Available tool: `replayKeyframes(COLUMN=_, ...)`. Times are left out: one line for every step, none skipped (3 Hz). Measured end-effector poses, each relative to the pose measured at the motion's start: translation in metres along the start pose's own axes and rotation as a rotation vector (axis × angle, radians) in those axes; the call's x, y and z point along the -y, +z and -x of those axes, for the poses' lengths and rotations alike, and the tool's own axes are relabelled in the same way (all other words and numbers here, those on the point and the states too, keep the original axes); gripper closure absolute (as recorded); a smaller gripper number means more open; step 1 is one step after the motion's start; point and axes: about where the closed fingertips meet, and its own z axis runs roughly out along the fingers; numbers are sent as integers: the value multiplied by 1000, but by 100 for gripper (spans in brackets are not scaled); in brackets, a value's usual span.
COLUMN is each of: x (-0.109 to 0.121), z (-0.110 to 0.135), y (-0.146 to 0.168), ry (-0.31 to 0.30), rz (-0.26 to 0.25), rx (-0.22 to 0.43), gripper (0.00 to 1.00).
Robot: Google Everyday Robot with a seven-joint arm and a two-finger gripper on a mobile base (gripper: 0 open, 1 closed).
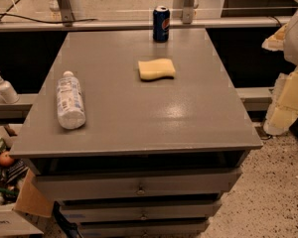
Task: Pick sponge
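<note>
The sponge (156,69) is a pale yellow foam pad with wavy sides. It lies flat on the grey cabinet top (139,118), right of centre and toward the back. My gripper (287,90), pale yellow and blocky, hangs at the right edge of the view, beyond the cabinet's right side. It is well to the right of the sponge, touches nothing on the top, and holds nothing that I can see.
A clear plastic bottle (70,100) lies on its side at the left of the top. A blue soda can (161,24) stands at the back edge. A soap dispenser (4,88) sits on a ledge to the left. Drawers (139,185) are below, and a box of clutter (10,182) is at lower left.
</note>
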Motion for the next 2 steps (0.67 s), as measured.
replayKeyframes(x=2, z=2, y=-1, ry=-1, rz=-7, rx=11, gripper=0)
replayKeyframes(x=19, z=8, y=14, ry=17, rz=-5, rx=78, gripper=0)
